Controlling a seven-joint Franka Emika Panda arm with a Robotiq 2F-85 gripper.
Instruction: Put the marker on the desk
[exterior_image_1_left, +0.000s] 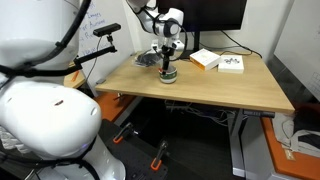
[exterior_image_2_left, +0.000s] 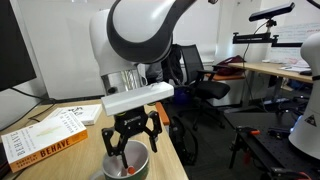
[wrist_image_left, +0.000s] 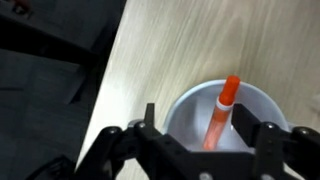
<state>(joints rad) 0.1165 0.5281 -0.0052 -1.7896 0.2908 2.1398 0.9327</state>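
Observation:
The orange-red marker (wrist_image_left: 220, 112) stands tilted inside a small white cup (wrist_image_left: 185, 115) in the wrist view, its tip leaning on the far rim. My gripper (wrist_image_left: 205, 135) is open, its two black fingers straddling the cup's rim, one on each side of the marker, not touching it. In an exterior view the gripper (exterior_image_2_left: 130, 148) hangs just over the cup (exterior_image_2_left: 127, 165) at the desk edge. In an exterior view the gripper (exterior_image_1_left: 167, 62) is above the cup (exterior_image_1_left: 168, 76) on the tan desk (exterior_image_1_left: 200, 90).
A book with an orange spine (exterior_image_2_left: 45, 138) lies next to the cup. White books or boxes (exterior_image_1_left: 218, 61) lie at the back of the desk under a dark monitor (exterior_image_1_left: 215, 15). The desk edge runs close beside the cup (wrist_image_left: 100, 90). An office chair stands beyond.

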